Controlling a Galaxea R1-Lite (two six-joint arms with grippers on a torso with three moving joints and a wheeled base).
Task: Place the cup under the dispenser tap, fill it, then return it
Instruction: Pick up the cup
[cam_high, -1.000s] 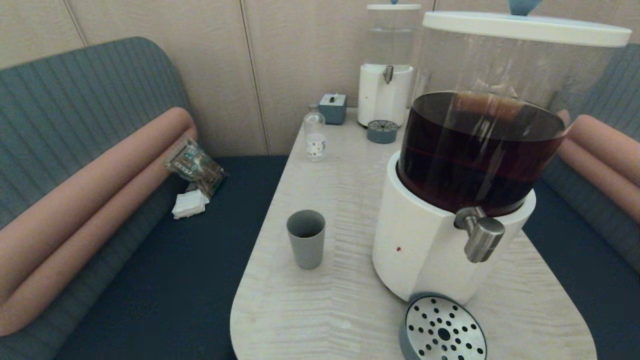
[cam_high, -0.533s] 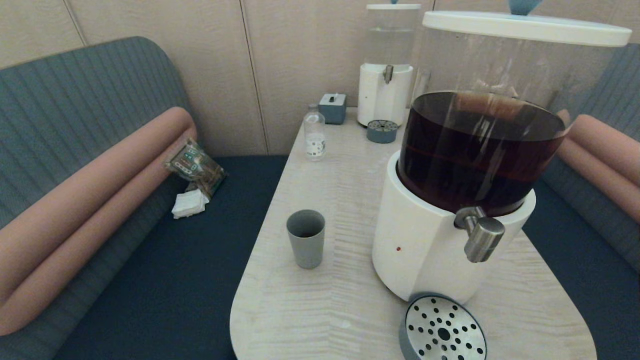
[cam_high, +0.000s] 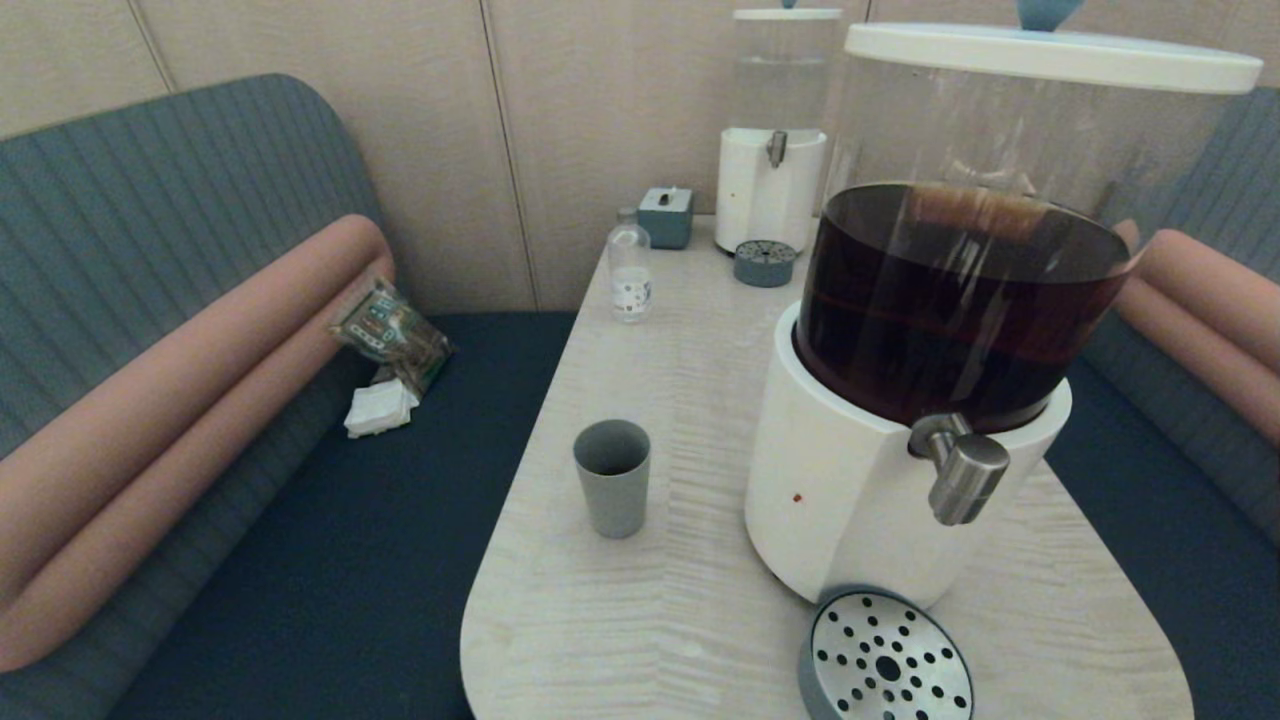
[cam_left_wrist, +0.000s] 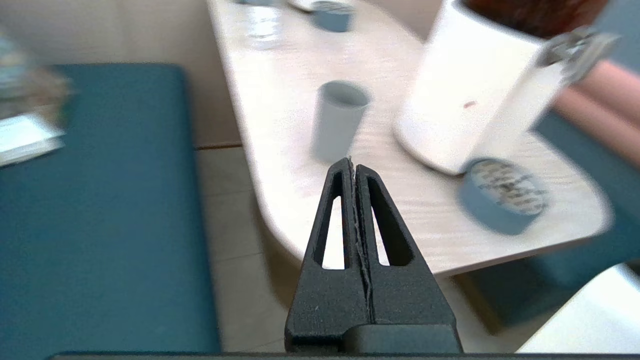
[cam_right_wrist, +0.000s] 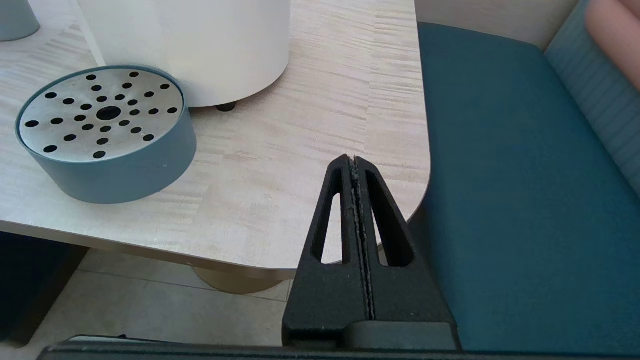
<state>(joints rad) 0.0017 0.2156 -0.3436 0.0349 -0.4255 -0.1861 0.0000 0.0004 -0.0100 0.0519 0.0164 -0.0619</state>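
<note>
The cup (cam_high: 612, 477) stands near the table's (cam_high: 620, 620) left edge with bare table all round it; the dispenser (cam_high: 880, 490) bulks just beside it, the drip tray (cam_high: 888, 660) at the near edge under the tap (cam_high: 962, 470).

You are facing a café-style booth. Padded bench seats (cam_high: 180, 330) flank a pale desk (cam_high: 640, 600). Two drink dispensers (cam_high: 900, 400) stand on it.

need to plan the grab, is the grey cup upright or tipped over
Upright: the cup stands on its base on the table, open mouth facing up.

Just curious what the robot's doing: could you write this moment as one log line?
cup: on table, not under tap | left claw: shut, off table edge | right claw: shut, parked
</note>
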